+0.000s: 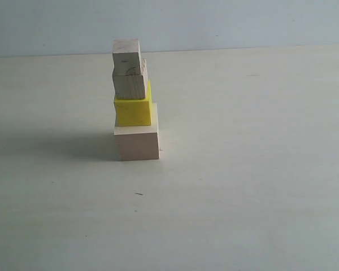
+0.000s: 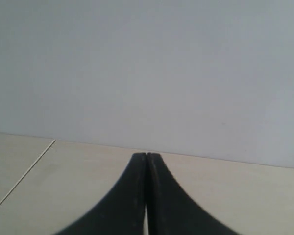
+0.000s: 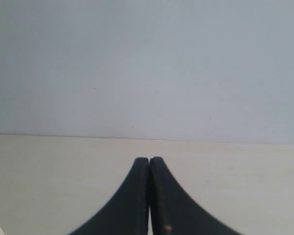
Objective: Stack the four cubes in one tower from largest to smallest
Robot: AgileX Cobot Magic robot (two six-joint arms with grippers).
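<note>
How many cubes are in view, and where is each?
4, stacked: the large pale wooden cube at the bottom, the yellow cube on it, the grainy wooden cube next, the small wooden cube on top. None seems hidden.

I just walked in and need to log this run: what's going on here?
Nothing is being handled right now. Four cubes stand as one tower on the table: the large pale wooden cube at the bottom, then the yellow cube, the medium wooden cube and the small wooden cube on top. The left gripper and right gripper are both shut and empty.
</note>
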